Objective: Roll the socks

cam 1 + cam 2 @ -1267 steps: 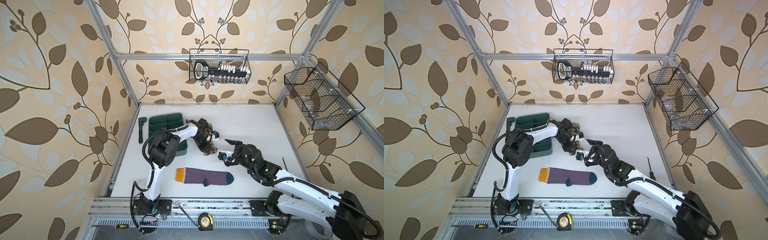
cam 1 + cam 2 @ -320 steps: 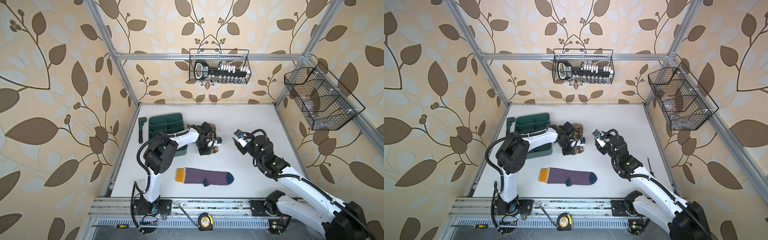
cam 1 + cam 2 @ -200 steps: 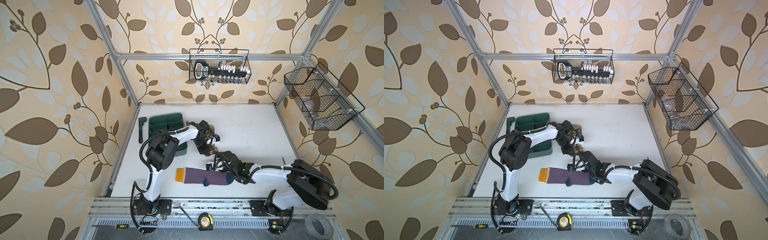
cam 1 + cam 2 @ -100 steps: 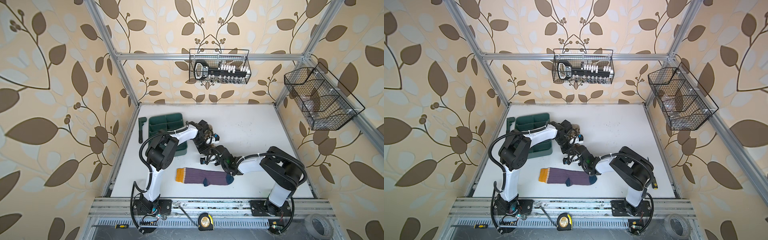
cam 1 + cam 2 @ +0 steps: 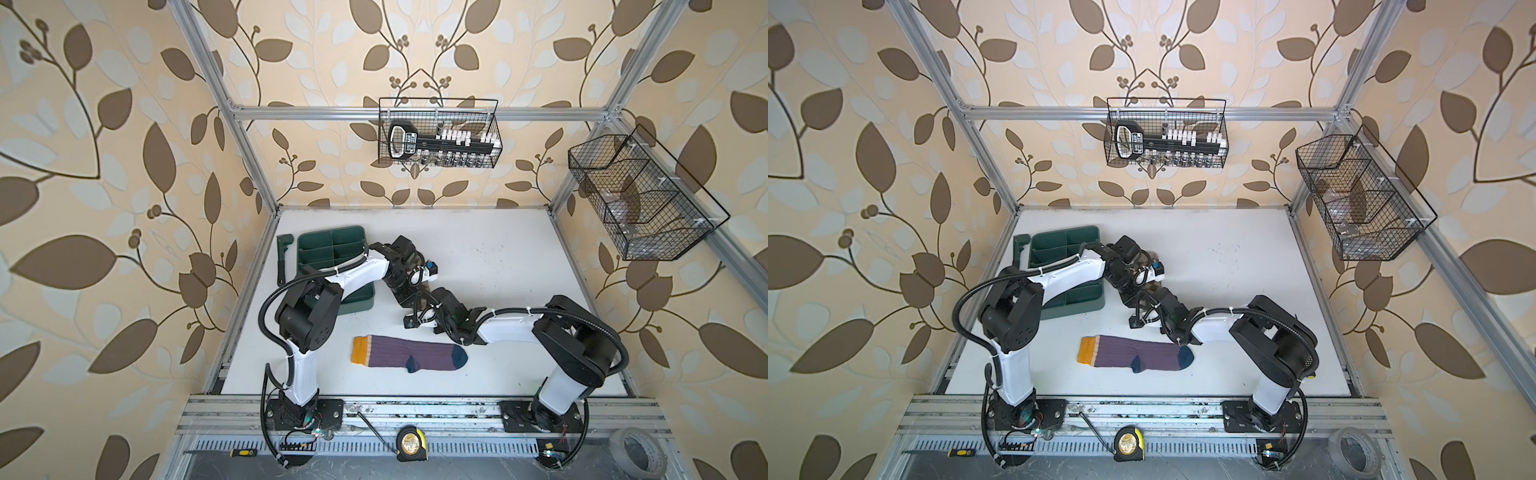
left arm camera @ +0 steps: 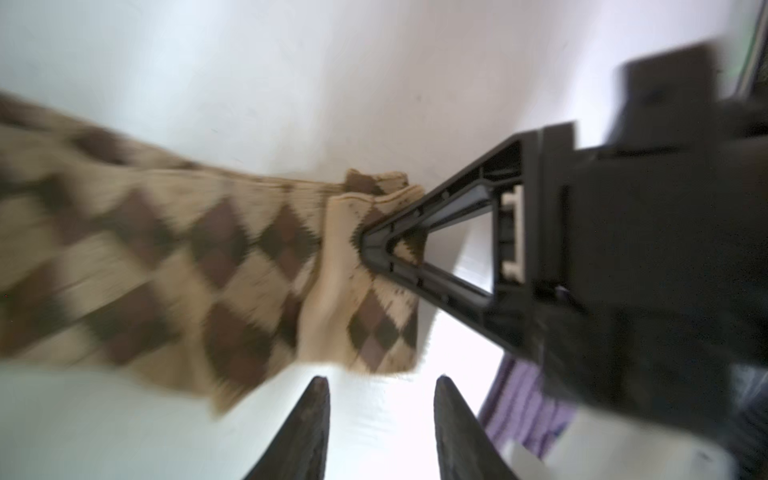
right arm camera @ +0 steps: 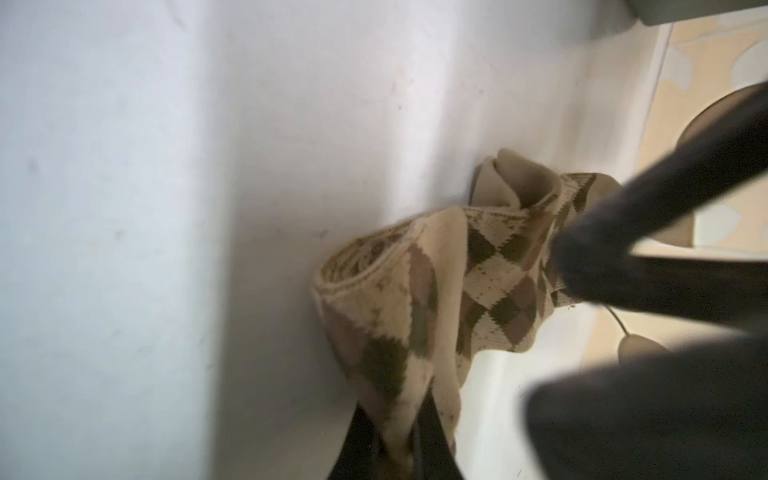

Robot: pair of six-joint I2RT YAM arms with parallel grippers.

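Argyle sock [image 7: 395, 316]: lying part-rolled on the table [image 5: 498, 257], beside green tray [image 5: 330, 230]. Right fingers [image 7: 436, 453] are clamping its end; left fingers [image 6: 307, 428] are standing parted, empty (just short of it). I am judging the left must take hold before rolling it further. Purple sock [image 5: 409, 352] is waiting flat nearby; the two wrists are crowding each other.

My two top views look steeply down from high over the front rail [image 5: 415, 409], covering the whole table [image 5: 498, 257] almost identically. Both wrist cameras sit very close, low over it, and share the argyle sock [image 6: 208, 249].
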